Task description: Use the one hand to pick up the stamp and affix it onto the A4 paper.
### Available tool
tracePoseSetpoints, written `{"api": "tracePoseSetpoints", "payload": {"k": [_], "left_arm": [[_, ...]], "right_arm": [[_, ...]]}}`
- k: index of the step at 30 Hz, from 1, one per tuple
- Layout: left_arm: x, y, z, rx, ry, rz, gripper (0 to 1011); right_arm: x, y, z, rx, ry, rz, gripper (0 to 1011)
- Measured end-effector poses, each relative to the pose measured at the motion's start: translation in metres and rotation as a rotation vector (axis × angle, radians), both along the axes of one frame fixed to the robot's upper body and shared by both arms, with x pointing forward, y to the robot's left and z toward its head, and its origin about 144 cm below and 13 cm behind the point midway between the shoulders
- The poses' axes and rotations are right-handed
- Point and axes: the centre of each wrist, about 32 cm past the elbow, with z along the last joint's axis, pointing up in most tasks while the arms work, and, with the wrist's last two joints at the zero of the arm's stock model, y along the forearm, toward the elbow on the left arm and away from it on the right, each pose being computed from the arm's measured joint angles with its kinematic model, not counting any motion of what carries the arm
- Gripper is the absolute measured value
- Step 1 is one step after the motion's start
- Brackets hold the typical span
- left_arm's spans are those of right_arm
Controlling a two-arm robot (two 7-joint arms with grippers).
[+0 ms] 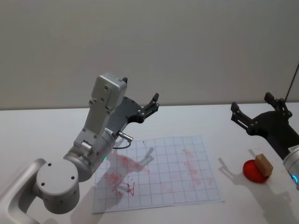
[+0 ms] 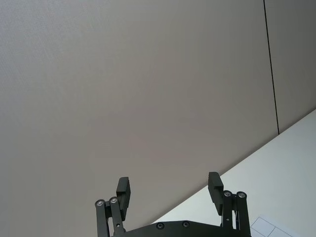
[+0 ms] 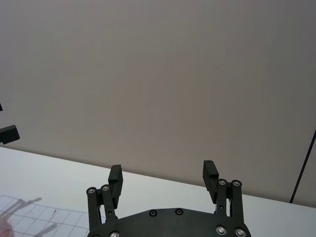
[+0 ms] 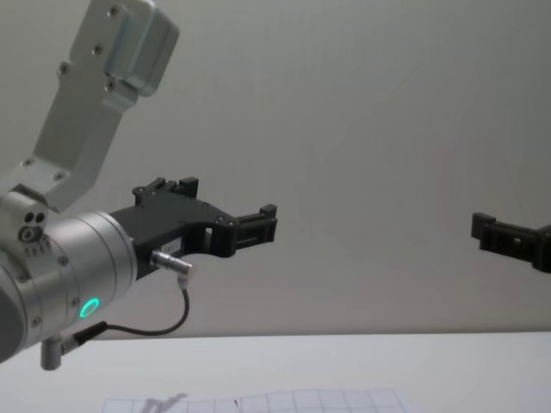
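Head view: right end effector sits at the right edge, mid-height, raised off the table, fingers spread with nothing between them. The stamp is below it in the lower right, resting on a red ink pad, just beside the right edge of the A4 paper and not touching it. The paper lies flat at lower centre, with red smears across the grid. The left end effector is up at centre frame above the paper's far left corner, fingers apart and empty. Its silver arm takes up the lower left.

Left wrist view: left end effector at the bottom of the frame, jaws wide and empty, wall behind it. A wedge of table shows at lower right.

Right wrist view: right end effector at bottom centre, jaws wide, holding nothing. A corner of the paper shows at lower left on the table.

Chest view: left end effector is left of centre, well above the table (green ring light on its wrist, thin black cable looping under). The right end effector pokes in at the right edge at about the same height. The paper's far edge runs along the bottom.
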Motion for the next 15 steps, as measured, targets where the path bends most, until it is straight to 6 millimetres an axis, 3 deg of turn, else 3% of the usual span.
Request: {"api": "tracePoseSetpoints", "payload": {"k": [15], "left_arm": [[0.0, 0.0, 0.0, 0.0, 0.0, 0.0, 1001]], "right_arm": [[-0.0075, -0.0077, -0.0005, 0.005, 0.006, -0.003, 1001]]}}
